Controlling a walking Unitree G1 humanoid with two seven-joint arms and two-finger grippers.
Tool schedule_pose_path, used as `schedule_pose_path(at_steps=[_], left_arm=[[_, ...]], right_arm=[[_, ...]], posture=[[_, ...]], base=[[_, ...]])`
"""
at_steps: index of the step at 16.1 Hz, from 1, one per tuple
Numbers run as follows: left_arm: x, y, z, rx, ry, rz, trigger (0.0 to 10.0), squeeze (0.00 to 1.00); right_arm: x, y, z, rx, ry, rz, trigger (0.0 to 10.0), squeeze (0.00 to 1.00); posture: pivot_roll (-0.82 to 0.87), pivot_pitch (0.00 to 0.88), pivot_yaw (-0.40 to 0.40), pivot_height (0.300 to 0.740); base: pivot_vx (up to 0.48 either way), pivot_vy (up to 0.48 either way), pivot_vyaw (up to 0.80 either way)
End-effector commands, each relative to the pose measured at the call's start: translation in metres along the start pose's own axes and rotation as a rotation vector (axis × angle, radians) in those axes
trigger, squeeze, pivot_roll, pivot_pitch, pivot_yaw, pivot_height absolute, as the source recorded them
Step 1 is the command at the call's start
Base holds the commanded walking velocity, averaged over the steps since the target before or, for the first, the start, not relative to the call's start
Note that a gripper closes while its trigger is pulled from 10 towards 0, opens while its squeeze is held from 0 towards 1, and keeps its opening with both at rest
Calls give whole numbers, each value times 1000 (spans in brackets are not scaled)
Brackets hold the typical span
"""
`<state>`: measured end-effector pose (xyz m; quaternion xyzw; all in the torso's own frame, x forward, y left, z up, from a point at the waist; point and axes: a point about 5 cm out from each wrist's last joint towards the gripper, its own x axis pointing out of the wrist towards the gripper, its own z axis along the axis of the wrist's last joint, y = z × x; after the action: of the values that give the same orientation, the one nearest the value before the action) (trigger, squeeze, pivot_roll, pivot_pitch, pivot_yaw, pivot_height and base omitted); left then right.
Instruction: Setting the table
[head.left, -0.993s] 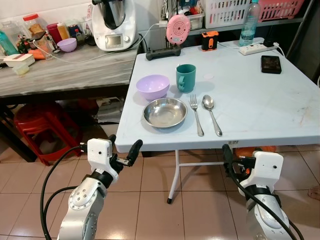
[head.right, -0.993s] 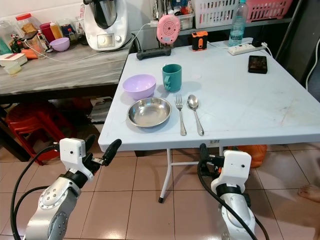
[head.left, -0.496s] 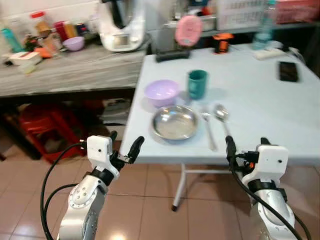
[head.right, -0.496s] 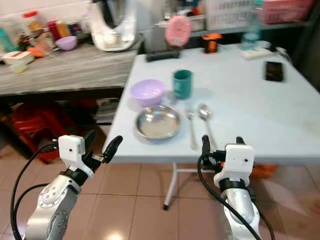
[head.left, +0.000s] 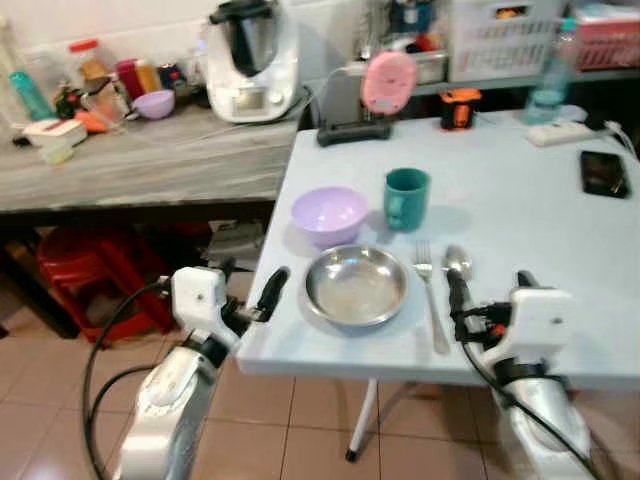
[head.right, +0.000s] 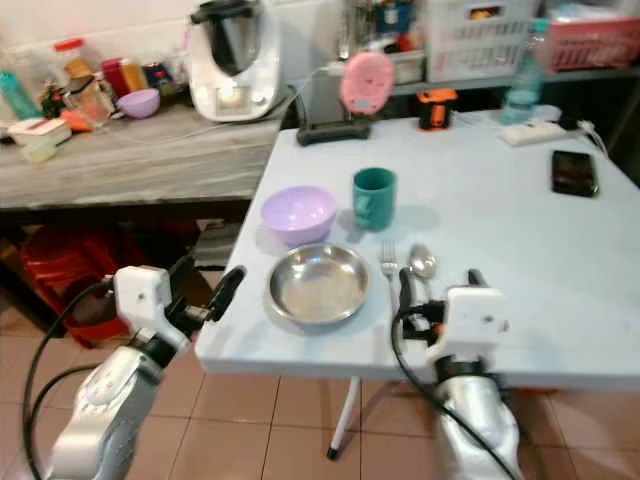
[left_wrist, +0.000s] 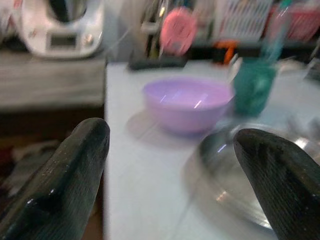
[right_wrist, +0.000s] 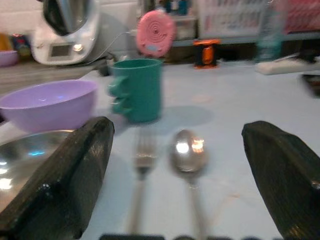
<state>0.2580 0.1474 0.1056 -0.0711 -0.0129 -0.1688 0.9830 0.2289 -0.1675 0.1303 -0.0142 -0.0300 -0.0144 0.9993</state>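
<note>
Now the left tool (head.left: 250, 300) hovers at the surface (head.left: 520, 200) edge, fingers spread, empty — purple bowl (head.left: 329, 215), steel plate (head.left: 356, 286), green mug (head.left: 406, 198), fork (head.left: 430, 296), spoon (head.left: 457, 266) — then the right tool (head.left: 490, 295), spread too, just beside the spoon.

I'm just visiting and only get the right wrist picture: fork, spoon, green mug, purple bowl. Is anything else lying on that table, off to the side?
Observer: Yes, a black phone lies near the table's far right edge.
Operator: Where's the other arm?
Observer: The left gripper hovers open at the table's left edge, beside the steel plate.
Operator: Anything on the floor?
Observer: A red stool stands under the counter on the robot's left.
</note>
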Motion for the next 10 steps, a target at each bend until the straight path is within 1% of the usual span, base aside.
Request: schedule_pose_path(at_steps=[1, 3, 5, 7, 9, 10], left_arm=[[-3, 4, -2, 33, 3, 14, 10000, 0], [-9, 6, -7, 54, 12, 9, 10000, 0], [-15, 8, -11, 73, 26, -13, 10000, 0], [-23, 11, -14, 90, 44, -61, 10000, 0], [-26, 9, -12, 118, 38, -136, 10000, 0], [-27, 8, -11, 112, 41, -169, 10000, 0]], right_arm=[[-1, 4, 0, 11, 10, 25, 10000, 0], [-2, 4, -1, 30, 28, 40, 10000, 0], [-2, 6, -3, 73, 50, 62, 10000, 0], [3, 8, -5, 101, 78, 113, 10000, 0], [12, 6, -7, 149, 111, 119, 10000, 0], [16, 7, -9, 181, 132, 120, 10000, 0]], posture=[[-57, 0, 136, 740], [-61, 0, 135, 740], [-62, 0, 133, 740], [-61, 0, 133, 740], [-58, 0, 133, 740], [-56, 0, 133, 740]], base=[[0, 0, 0], [0, 0, 0], [0, 0, 0], [0, 0, 0], [0, 0, 0], [0, 0, 0]])
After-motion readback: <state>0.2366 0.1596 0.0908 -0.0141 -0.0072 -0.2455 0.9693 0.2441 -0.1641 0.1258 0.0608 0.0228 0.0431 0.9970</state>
